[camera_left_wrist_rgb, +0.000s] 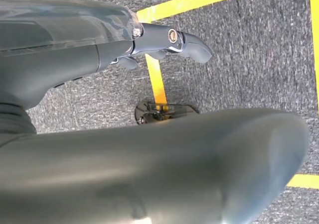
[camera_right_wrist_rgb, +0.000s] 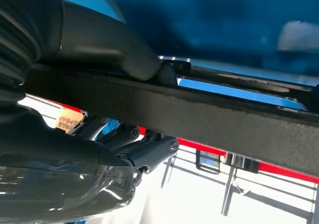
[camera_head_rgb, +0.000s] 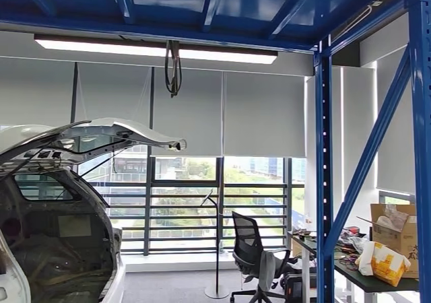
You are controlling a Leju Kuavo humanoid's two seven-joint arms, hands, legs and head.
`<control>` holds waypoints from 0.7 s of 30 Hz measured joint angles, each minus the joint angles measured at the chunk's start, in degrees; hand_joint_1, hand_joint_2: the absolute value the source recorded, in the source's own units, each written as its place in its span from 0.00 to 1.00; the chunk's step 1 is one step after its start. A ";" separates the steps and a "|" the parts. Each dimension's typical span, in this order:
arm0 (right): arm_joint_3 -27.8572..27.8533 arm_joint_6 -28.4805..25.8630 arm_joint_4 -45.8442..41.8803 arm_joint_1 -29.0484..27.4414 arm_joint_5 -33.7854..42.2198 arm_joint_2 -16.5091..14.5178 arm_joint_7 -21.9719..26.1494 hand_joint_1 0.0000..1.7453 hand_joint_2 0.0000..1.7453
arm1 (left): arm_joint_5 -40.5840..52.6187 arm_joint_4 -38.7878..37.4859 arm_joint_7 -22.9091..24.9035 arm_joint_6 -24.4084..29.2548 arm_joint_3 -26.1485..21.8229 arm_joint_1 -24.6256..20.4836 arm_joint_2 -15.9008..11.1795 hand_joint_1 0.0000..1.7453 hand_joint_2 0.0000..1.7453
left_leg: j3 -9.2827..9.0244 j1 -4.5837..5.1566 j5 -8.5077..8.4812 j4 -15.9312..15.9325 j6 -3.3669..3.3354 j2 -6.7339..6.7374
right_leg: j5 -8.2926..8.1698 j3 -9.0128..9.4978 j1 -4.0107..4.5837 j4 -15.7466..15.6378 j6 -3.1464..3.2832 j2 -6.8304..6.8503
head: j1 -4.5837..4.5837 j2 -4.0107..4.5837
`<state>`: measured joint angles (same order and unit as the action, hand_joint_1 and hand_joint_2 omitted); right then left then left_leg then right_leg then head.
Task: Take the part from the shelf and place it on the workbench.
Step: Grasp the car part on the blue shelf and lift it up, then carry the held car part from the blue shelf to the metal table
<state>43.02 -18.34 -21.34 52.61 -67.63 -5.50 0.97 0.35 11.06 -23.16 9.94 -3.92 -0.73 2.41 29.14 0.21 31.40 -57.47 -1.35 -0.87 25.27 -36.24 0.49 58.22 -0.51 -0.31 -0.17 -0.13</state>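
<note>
Black, rough-textured bar-shaped part (camera_right_wrist_rgb: 211,117) gripped in right hand (camera_right_wrist_rgb: 94,109), thumb over it, fingers beneath, beside blue shelf (camera_right_wrist_rgb: 233,15). Left hand (camera_left_wrist_rgb: 165,40) empty, fingers extended above carpeted floor (camera_left_wrist_rgb: 244,59). Step: lifting clear; next, carrying to desk (camera_head_rgb: 376,279).

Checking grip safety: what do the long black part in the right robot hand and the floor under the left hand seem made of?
The black part looks like metal with a rough, textured matte coating, judging by its grainy surface and straight rigid edge; plastic is possible. The right robot hand grips it. The floor looks like grey short-pile carpet, speckled and fibrous, with glossy yellow tape lines.
</note>
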 joint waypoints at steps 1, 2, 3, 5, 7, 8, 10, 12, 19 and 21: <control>-0.15 -0.08 -0.10 0.01 -0.16 0.05 0.09 1.00 1.00 | -0.02 0.00 -0.03 0.48 -0.03 -0.01 -0.02 0.00 1.00 | 0.00 0.00 0.00 0.00 0.00 0.00 | 0.00 0.00 0.00 0.00 0.00 0.00 | 0.00 0.00; -0.27 -0.14 -0.22 0.02 -0.31 0.10 0.19 1.00 1.00 | -0.05 0.00 0.03 0.93 -0.08 -0.02 -0.04 0.00 1.00 | 0.00 0.00 0.00 0.00 0.00 0.00 | 0.00 0.00 0.00 0.00 0.00 0.00 | 0.00 0.00; -0.35 -0.19 -0.38 0.02 -0.45 0.14 0.27 1.00 1.00 | -0.11 0.00 0.20 1.33 -0.14 -0.04 -0.06 0.00 1.00 | 0.00 0.00 0.00 0.00 0.00 0.00 | 0.00 0.00 0.00 0.00 0.00 0.00 | 0.00 0.00; -0.42 -0.27 -0.83 0.06 -0.75 0.19 0.42 1.00 1.00 | -0.27 0.00 0.62 1.77 -0.35 -0.09 -0.10 0.00 1.00 | 0.01 -0.01 0.00 0.00 0.00 0.00 | 0.00 -0.01 -0.01 0.00 0.00 0.00 | 0.00 0.00; -0.46 -0.33 -1.45 0.13 -1.02 0.19 0.71 1.00 1.00 | -0.35 0.00 0.91 1.83 -0.66 -0.16 -0.12 0.00 1.00 | 0.01 -0.01 0.00 0.00 0.00 0.00 | 0.00 -0.01 -0.01 0.00 0.00 0.00 | 0.00 0.00; -0.49 -0.36 -1.83 0.18 -1.09 0.17 0.91 1.00 1.00 | -0.35 0.00 0.95 1.82 -0.79 -0.19 -0.13 0.00 1.00 | 0.02 -0.02 0.00 0.00 0.00 0.00 | 0.00 -0.02 -0.01 0.00 0.00 0.00 | 0.00 0.00; -0.55 -0.42 -2.71 0.30 -0.97 0.11 1.59 1.00 1.00 | -0.34 0.00 0.78 1.72 -0.95 -0.25 -0.13 0.00 1.00 | 0.03 -0.03 0.00 0.00 0.00 0.00 | 0.00 -0.03 -0.01 0.01 0.00 0.00 | 0.00 0.00; -0.74 -0.39 -3.95 0.40 0.06 -0.02 3.03 1.00 1.00 | -0.18 0.00 0.20 1.52 -0.98 -0.33 -0.12 0.00 1.00 | 0.05 -0.04 0.00 0.00 0.00 0.00 | 0.00 -0.04 -0.01 0.01 0.00 0.00 | 0.00 0.00; -4.56 6.04 -15.63 -1.07 18.87 -1.14 12.38 1.00 1.00 | 0.10 0.00 -2.19 -0.26 -1.24 -0.63 -0.11 0.00 1.00 | 0.11 -0.07 0.00 0.00 0.01 0.01 | 0.00 -0.11 0.01 0.02 0.01 -0.02 | 0.00 0.00; -5.61 9.08 -21.22 -2.40 27.04 -1.22 14.29 1.00 1.00 | 0.08 0.00 -3.04 -0.86 -1.52 -0.69 -0.11 0.00 1.00 | 0.13 -0.07 0.00 0.00 0.01 0.00 | 0.00 -0.12 0.01 0.02 0.00 -0.01 | 0.00 0.00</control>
<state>37.42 -9.26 -42.57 50.21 -40.59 -6.73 15.26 0.43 11.06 -26.20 9.08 -5.45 -1.42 2.30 29.27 0.15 31.39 -57.46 -1.34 -0.87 25.27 -36.36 0.50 58.24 -0.50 -0.32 -0.17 -0.13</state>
